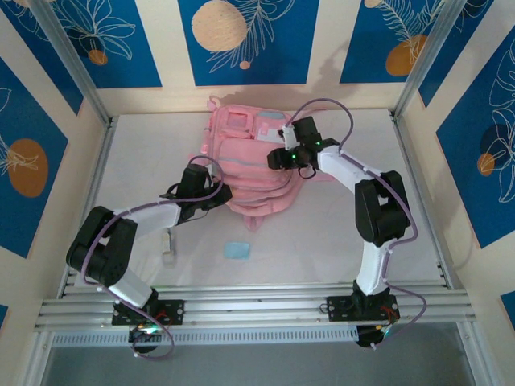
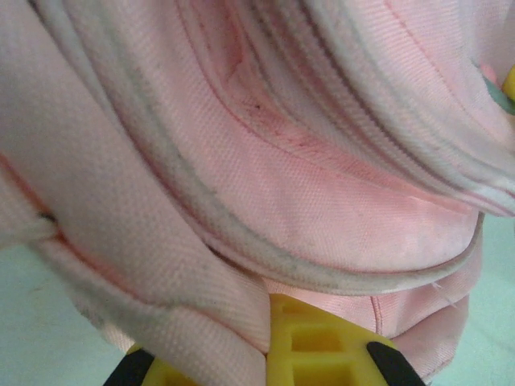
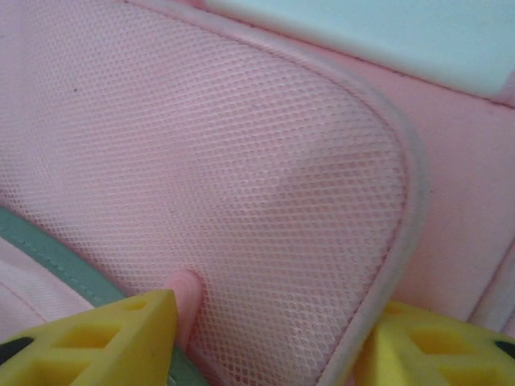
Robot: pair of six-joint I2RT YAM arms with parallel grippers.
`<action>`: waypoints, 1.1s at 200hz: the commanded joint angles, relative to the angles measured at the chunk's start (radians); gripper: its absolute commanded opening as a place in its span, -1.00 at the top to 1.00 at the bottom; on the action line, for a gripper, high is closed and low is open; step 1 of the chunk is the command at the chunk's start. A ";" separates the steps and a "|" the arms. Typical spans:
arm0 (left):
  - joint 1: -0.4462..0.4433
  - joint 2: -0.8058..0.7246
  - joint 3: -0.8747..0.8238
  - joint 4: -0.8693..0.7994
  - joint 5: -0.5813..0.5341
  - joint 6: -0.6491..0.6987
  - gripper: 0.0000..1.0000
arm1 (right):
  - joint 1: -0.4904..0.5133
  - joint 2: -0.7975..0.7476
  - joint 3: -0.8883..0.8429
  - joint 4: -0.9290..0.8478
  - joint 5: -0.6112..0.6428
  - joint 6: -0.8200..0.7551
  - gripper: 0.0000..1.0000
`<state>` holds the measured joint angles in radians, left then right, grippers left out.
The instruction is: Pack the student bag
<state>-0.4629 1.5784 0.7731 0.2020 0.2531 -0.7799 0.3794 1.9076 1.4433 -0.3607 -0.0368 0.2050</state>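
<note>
Tabletop is white and flat, boxed by cream-and-blue walls with metal posts at the far corners. The student bag lies mid-table, toward the far wall. My left pincer is pressed together on a fold at its near edge. My right pincer stands spread over its mesh pocket. Bare table lies nearer me, with a small blue pad on it.

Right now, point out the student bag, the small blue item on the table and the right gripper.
student bag [image 1: 241, 161]: top external view, on its pink front fabric.
small blue item [image 1: 237, 250]: top external view, on its middle.
right gripper [image 3: 273, 322]: right wrist view, midway between its yellow fingertips.
</note>
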 commanded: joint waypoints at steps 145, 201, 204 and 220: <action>0.077 0.067 0.130 0.082 0.000 0.146 1.00 | 0.072 -0.270 -0.220 -0.097 -0.226 0.333 -0.05; 0.132 0.174 0.308 -0.007 0.009 0.283 1.00 | -0.079 -0.255 -0.188 -0.063 -0.185 0.276 -0.06; 0.134 0.178 0.314 -0.013 0.009 0.285 1.00 | -0.080 -0.252 -0.179 -0.066 -0.174 0.269 -0.06; 0.151 0.196 0.345 -0.045 0.012 0.302 1.00 | -0.079 -0.223 -0.131 -0.090 -0.096 0.221 -0.06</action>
<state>-0.3508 1.7657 1.0382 0.1120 0.2691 -0.5526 0.3000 1.6608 1.2331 -0.4347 -0.1806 0.4908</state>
